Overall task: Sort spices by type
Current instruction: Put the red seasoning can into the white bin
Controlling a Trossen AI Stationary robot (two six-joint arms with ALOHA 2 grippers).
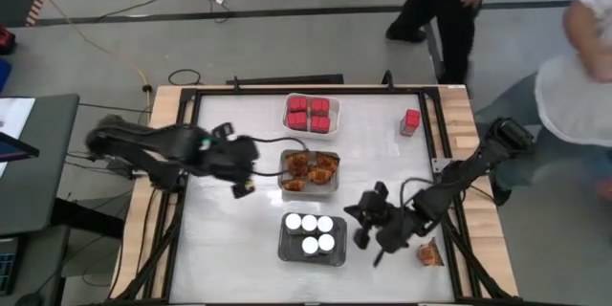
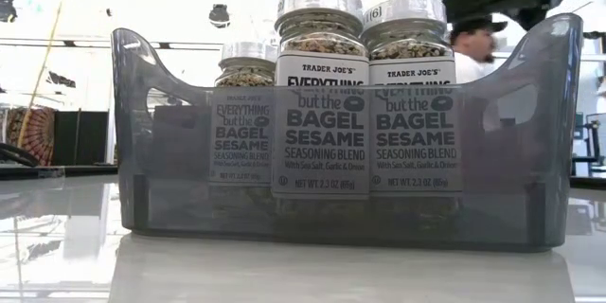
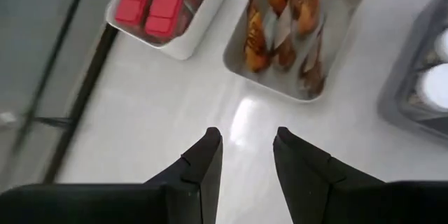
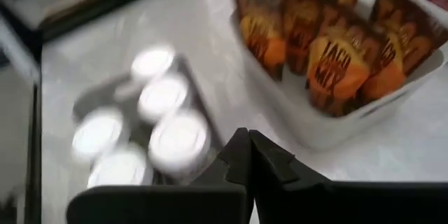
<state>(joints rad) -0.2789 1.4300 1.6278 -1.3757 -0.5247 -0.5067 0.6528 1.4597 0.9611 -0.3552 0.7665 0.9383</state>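
Several red boxy containers (image 1: pixel 312 114) stand in a white tray (image 1: pixel 334 129) at the far middle. Orange-brown packets (image 1: pixel 311 166) stand in a pale tray (image 1: pixel 308 190) at the centre. Several white-lidded jars (image 1: pixel 310 232) stand in a dark grey tray (image 1: pixel 287 253) near the front; they also show in the low view (image 2: pixel 320 95). One red container (image 1: pixel 411 121) stands alone at the far right. One packet (image 1: pixel 430 253) lies at the near right. My left gripper (image 1: pixel 247 178) (image 3: pixel 246 140) is open and empty, left of the packet tray. My right gripper (image 1: pixel 360 218) (image 4: pixel 248 140) is shut and empty, right of the jar tray.
A dark frame (image 1: pixel 435 143) runs around the white table top. People (image 1: pixel 574 67) stand beyond the table's far right corner. Bare table top lies left of the trays (image 1: pixel 229 239) and between the trays and the loose red container (image 1: pixel 378 153).
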